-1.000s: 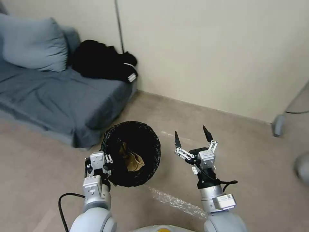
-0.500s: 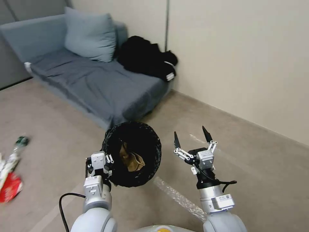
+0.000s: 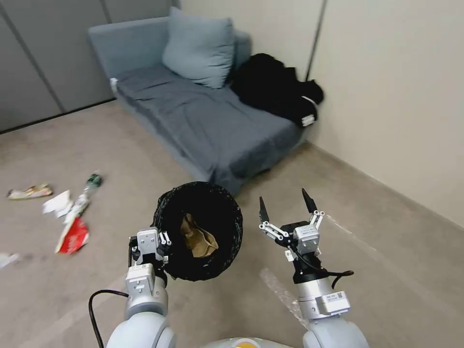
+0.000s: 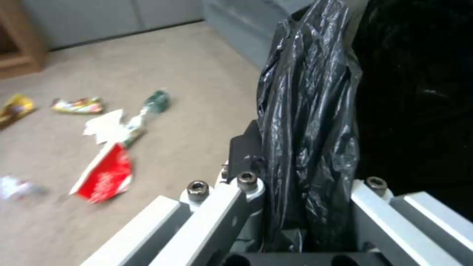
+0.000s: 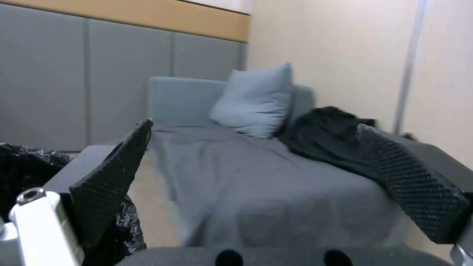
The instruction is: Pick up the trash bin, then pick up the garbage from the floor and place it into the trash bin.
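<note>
Black liner: the small round trash bin with its glossy black plastic bag liner hangs in the air in front of the robot's torso, mouth tilted toward the head camera, clear of the floor.
Contents: a crumpled tan paper bag lies inside, against the liner.
Hold: the left end effector is clamped on the near rim; the left wrist view shows the bunched liner pinched between its metal fingers.
Free arm: the right end effector is raised just beside the bin, fingers spread wide, carrying nothing.
Remaining garbage: on the beige floor to the robot's left, well apart from the bin, lie a red-and-white snack wrapper, a white tissue, a green-capped clear bottle, a yellow wrapper and another pale scrap.
Surroundings: a grey fabric sofa with a black garment stands ahead, against the wall.
Step in hand, as I judge it: bringing the robot to face the litter cluster.
Doing it well: keep the bin's mouth upward so the paper bag does not slide out; hold the pinch firm, since slick liner may slip; stop with the litter within the right arm's reach and begin with the nearest piece, the red wrapper.
</note>
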Robot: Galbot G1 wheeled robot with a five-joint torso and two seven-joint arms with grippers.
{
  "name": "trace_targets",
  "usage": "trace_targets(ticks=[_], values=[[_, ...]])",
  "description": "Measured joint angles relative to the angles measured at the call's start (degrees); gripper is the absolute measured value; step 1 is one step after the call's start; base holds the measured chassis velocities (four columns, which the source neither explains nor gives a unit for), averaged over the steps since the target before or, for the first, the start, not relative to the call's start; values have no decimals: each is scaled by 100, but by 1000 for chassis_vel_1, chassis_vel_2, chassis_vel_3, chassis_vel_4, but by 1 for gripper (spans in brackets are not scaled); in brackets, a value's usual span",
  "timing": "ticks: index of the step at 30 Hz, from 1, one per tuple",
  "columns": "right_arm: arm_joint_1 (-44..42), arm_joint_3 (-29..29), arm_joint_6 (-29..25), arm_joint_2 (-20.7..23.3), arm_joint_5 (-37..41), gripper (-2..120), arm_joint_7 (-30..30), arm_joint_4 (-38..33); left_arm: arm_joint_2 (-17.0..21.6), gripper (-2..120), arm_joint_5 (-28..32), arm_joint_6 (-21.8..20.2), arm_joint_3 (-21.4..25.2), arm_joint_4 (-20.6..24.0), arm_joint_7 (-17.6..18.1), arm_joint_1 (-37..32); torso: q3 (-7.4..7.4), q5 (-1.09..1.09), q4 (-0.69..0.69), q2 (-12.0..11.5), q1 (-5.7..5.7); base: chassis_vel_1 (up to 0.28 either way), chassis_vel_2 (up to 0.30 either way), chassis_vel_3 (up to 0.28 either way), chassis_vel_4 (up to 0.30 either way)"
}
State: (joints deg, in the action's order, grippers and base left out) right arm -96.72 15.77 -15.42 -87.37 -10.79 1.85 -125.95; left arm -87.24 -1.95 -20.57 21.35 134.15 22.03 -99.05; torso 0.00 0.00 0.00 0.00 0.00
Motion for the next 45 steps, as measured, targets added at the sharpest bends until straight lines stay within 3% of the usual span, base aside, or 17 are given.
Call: trace_targets(ticks=[45], values=[[-26,-43,11,-72,-168,100,-25,-14,-6,2,5,105,-17,-18,6,17,0,-1,1,0,0,126,125,122,122]])
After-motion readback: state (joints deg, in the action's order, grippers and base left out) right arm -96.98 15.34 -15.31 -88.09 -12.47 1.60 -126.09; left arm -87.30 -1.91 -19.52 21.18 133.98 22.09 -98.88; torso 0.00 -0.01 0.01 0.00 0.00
